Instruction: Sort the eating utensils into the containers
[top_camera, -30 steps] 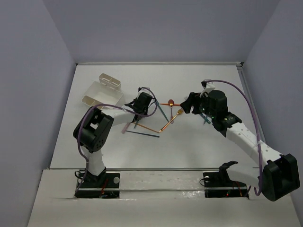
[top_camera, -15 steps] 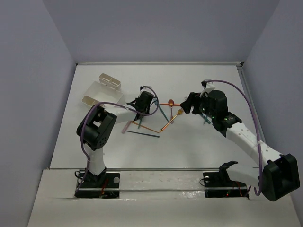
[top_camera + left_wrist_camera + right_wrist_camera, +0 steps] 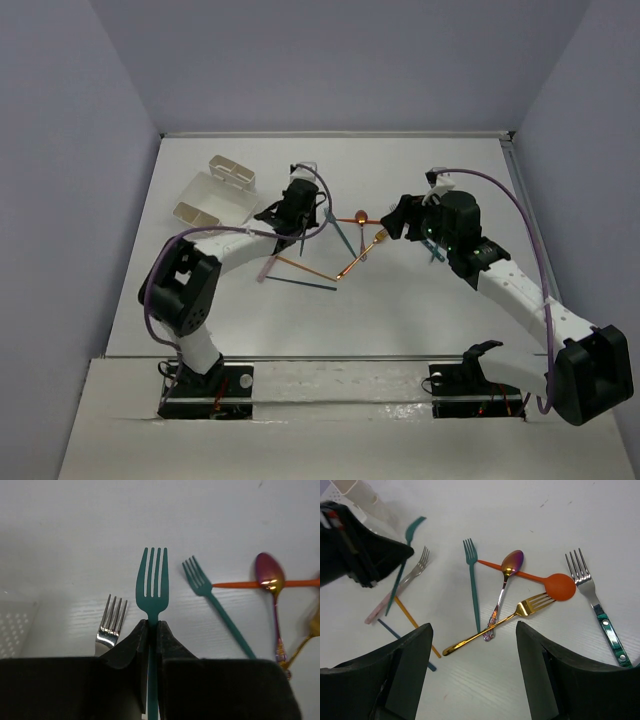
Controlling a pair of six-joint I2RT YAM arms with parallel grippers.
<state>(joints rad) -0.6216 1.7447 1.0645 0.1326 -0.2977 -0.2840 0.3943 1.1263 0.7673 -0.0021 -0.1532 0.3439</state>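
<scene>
Overhead first: two containers sit at 10 o'clock on the table [image 3: 420, 330], the wide container [image 3: 210, 197] and the narrow container [image 3: 232, 172] touching. The left gripper [image 3: 297, 210] is just at 3 o'clock of them. Since the earlier frame it has shifted toward 12 and its elbow has swung out toward 9. The right gripper [image 3: 393, 222] is unmoved, at 3 o'clock of the utensil pile. Bare tabletop runs from the pile to the far wall at 12 and the right edge at 3.

Left wrist: fingers [image 3: 137, 637] clenched on the neck of a teal fork [image 3: 152, 582], tines toward 12. Flat on the table are a silver fork [image 3: 111, 625] at 7 o'clock of it and a second teal fork [image 3: 212, 597] at 3.

Right wrist: claw released, fingers [image 3: 395, 680] wide apart.
- Forks, five: two teal, two silver (second silver fork [image 3: 592, 597] at 3), one gold fork [image 3: 510, 617].
- Spoons, two: orange spoon [image 3: 555, 586], iridescent spoon [image 3: 506, 580].
- Sticks, two: orange stick [image 3: 415, 625], dark blue stick [image 3: 395, 635].

The held fork is tilted at 10 o'clock; gold fork, spoons and second teal fork cross at centre.
</scene>
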